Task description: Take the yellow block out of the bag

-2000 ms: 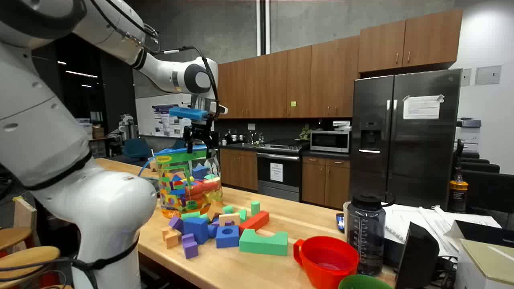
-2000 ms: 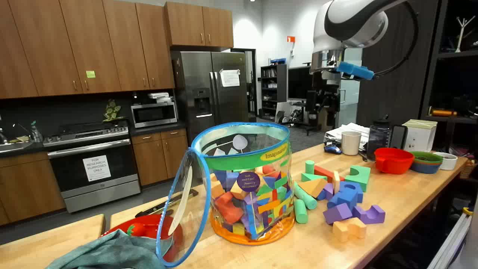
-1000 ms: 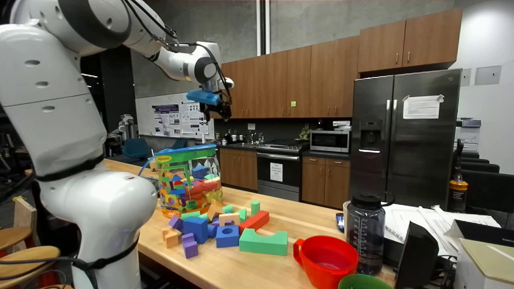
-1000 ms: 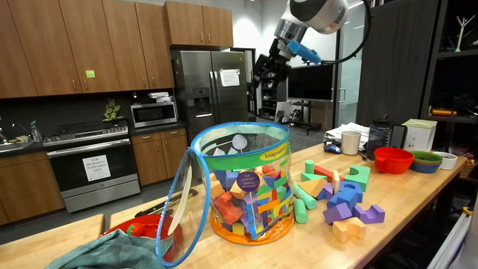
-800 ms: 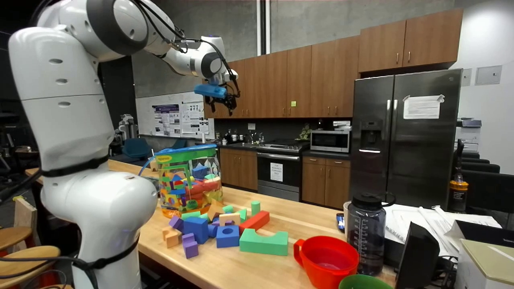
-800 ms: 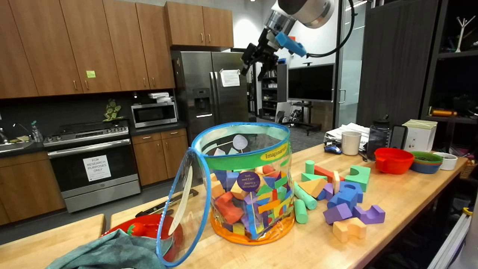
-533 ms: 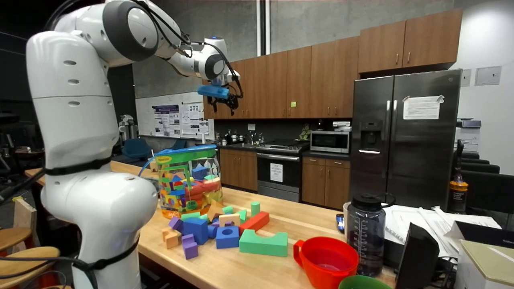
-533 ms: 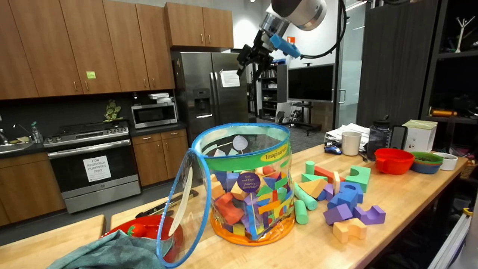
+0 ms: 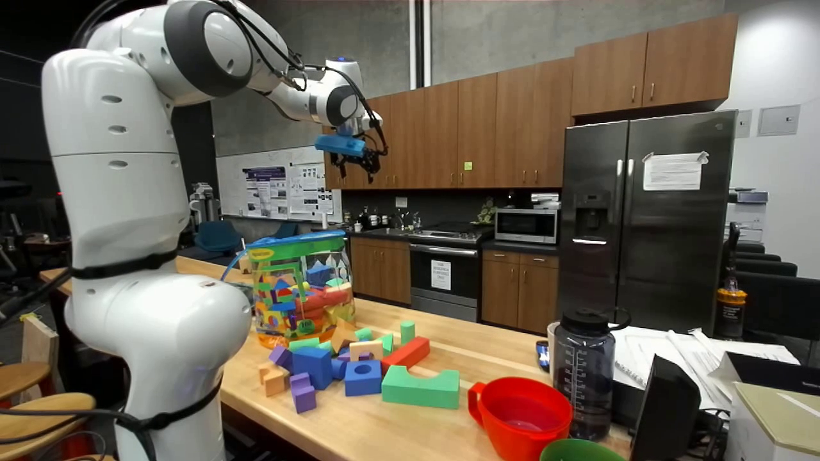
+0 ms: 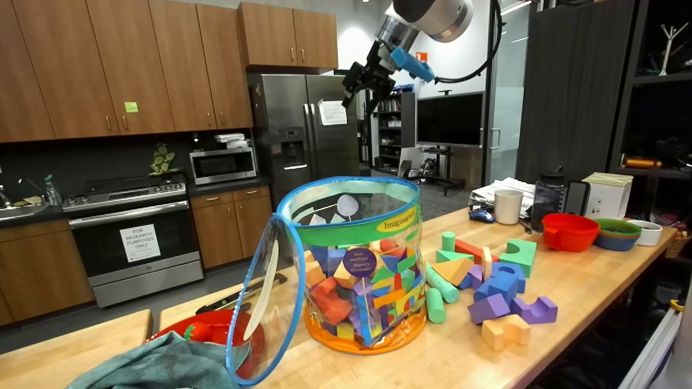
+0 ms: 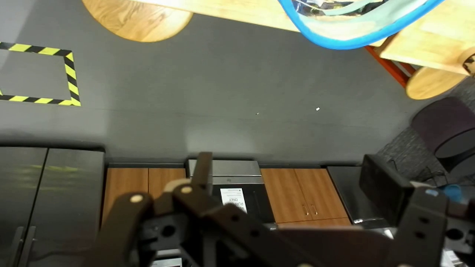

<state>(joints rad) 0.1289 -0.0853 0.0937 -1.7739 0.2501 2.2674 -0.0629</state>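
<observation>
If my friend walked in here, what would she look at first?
Probably the big white robot arm, towering at the left in an exterior view, with its open black claw up in the air. Then maybe the tall see-through bag on the wooden table, with colourful blocks showing through its side. Next to it, more bright blocks lie scattered.

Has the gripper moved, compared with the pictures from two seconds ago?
Yes. In an exterior view, the gripper has moved up and to picture-left, from right of the fridge to overlapping its right edge.
</observation>
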